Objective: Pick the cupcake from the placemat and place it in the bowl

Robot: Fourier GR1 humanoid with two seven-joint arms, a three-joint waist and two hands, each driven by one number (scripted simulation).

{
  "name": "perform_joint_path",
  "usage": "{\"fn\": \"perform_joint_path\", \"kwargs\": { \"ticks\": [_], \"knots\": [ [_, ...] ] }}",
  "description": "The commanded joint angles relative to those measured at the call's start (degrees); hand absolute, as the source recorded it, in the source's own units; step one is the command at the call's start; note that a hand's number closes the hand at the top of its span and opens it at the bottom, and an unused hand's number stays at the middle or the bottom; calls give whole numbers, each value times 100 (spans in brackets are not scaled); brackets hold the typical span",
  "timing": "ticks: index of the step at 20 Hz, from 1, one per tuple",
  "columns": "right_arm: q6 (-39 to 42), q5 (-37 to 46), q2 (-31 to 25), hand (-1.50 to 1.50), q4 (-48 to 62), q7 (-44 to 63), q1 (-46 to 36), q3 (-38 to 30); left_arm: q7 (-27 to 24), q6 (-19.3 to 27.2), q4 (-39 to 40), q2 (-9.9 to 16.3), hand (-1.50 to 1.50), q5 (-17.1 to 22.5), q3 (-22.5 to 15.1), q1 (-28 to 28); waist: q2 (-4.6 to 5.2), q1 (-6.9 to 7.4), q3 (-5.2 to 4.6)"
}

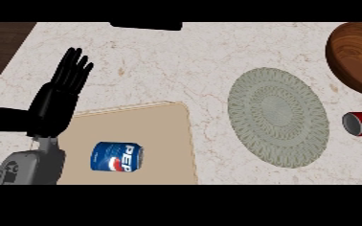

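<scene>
We see the left robot hand (60,93) resting open at nine o'clock, holding nothing. No cupcake shows on the round placemat (278,116); the bowl (346,52) sits at two o'clock. Locating it comes first.

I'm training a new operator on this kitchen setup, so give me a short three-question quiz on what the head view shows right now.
1. True or false: a cupcake sits on the round placemat.
2. Multiple choice: the blue soda can lies on its side on
A. the wooden bowl
B. the tan cutting board
C. the round placemat
3. Fill in: the left robot hand shows at the view's left with its fingers ____.

Key
1. False; no cupcake is visible on it.
2. B
3. Straight: it is open, resting and holding nothing. The right robot hand is out of view.
</scene>
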Motion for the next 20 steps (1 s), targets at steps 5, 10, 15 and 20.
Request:
{"fn": "perform_joint_path", "kwargs": {
  "ticks": [5,10,15,20],
  "knots": [
    [447,235,199,150,1188,466,-365,78,84,3,-48,16,0,13,4,-112,71,138,12],
    [841,87,352,-150,1334,-313,-385,-35,11,-74,163,59,0,66,101,-194,98,99,24],
    [910,-674,348,-150,1431,-696,-641,-821,14,-103,139,43,0,109,104,-211,93,72,33],
    [1375,-1652,44,-150,1706,-597,-873,-1816,103,11,41,30,0,92,128,-189,45,-18,33]
  ]
}}
